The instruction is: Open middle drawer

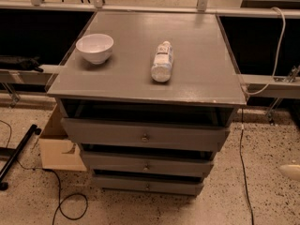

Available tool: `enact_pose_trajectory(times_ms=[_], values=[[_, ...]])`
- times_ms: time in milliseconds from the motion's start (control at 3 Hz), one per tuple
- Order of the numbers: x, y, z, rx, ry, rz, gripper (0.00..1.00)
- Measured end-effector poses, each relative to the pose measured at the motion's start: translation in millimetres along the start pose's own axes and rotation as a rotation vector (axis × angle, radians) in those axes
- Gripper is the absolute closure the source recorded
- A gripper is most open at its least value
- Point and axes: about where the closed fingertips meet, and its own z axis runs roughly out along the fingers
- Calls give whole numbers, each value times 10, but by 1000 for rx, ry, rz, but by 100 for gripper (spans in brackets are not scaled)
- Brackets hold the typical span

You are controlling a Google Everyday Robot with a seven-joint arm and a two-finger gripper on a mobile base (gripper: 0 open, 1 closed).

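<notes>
The gripper (290,171), a pale sliver low at the right edge, its opening impossible to tell, should meet the knob (146,166) of the middle drawer (187,165), second front below the desk (201,55), squarely and pull straight outward.

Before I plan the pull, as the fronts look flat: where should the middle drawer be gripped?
By the small round knob at mid-front of the middle drawer, approached straight from the front: it is the only protruding part. The gripper sits low at the right edge, far from it.
</notes>
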Motion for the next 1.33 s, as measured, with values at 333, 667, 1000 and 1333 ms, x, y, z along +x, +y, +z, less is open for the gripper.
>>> enact_pose_trajectory(times_ms=[333, 667, 1000, 1333], values=[[-88, -53, 78, -37, -78, -22, 0], [-211, 60, 197, -56, -143, -47, 0], [-369, 370, 480, -82, -158, -93, 0], [-369, 370, 480, -82, -158, -93, 0]])
